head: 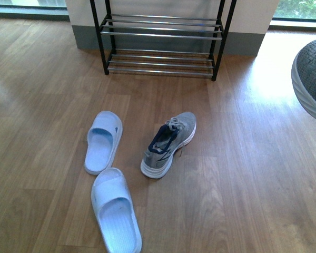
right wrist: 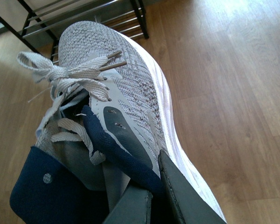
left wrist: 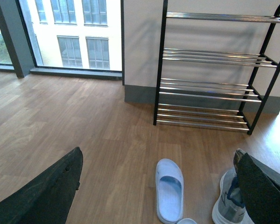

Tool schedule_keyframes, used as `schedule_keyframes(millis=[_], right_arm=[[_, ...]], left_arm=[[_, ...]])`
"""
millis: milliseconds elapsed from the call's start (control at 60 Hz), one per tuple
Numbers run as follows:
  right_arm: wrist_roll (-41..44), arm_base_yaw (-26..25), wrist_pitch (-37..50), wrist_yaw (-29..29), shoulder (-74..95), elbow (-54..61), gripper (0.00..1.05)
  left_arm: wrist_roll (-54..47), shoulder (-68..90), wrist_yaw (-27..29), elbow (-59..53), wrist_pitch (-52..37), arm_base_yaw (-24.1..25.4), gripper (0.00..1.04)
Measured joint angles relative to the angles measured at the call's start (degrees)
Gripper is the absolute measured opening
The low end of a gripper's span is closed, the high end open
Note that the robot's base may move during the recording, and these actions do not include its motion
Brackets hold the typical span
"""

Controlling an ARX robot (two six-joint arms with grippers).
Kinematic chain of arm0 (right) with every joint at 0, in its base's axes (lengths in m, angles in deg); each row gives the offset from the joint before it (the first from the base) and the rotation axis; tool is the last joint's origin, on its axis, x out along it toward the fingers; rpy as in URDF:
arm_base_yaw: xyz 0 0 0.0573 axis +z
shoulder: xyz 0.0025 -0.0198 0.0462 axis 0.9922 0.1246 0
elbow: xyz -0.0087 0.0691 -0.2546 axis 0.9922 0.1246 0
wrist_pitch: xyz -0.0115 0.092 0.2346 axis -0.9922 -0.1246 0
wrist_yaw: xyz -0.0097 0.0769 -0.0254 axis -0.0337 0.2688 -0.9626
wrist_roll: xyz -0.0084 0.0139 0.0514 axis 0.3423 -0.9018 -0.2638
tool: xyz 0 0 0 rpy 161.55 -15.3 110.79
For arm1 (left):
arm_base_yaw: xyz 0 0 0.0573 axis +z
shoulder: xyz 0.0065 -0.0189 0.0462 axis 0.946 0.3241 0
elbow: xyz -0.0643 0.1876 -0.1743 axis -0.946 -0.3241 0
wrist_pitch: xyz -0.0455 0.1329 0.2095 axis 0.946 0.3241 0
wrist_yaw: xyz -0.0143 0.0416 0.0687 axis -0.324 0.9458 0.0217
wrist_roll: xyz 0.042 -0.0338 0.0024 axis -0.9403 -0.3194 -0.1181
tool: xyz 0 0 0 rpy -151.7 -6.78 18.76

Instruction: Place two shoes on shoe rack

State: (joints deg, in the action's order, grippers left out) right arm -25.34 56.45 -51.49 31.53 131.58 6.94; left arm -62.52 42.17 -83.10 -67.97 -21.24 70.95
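- Fingers (right wrist: 184, 203) of the right gripper (right wrist: 151, 200) pinch the navy collar of a grey knit sneaker (right wrist: 130, 93), one finger inside the shoe and one outside.
- We see that shoe's toe at the 3 o'clock edge of the front view, above the wooden floor (head: 253, 174).
- The left gripper (left wrist: 158, 156) has its fingers (left wrist: 46, 191) spread wide with nothing between them.
- The second sneaker (head: 169, 143) stands on its sole at 6 o'clock from the shoe rack (head: 163, 34), well apart from it, with its toe toward 1 o'clock.
- One light-blue slide (head: 103, 141) lies at its 9 o'clock, and another slide (head: 116, 211) at 7 o'clock.
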Motion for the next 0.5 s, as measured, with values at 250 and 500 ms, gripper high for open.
schedule_keyframes(millis=[250, 500], right_arm=[[-0.02, -0.04, 0.00, -0.72, 0.04, 0.02, 0.01], [-0.04, -0.17, 0.00, -0.83, 0.15, 0.02, 0.01]], left_arm=[[0.00, 0.00, -0.09, 0.00, 0.00, 0.00, 0.95], [0.00, 0.00, -0.15, 0.00, 0.00, 0.00, 0.95]])
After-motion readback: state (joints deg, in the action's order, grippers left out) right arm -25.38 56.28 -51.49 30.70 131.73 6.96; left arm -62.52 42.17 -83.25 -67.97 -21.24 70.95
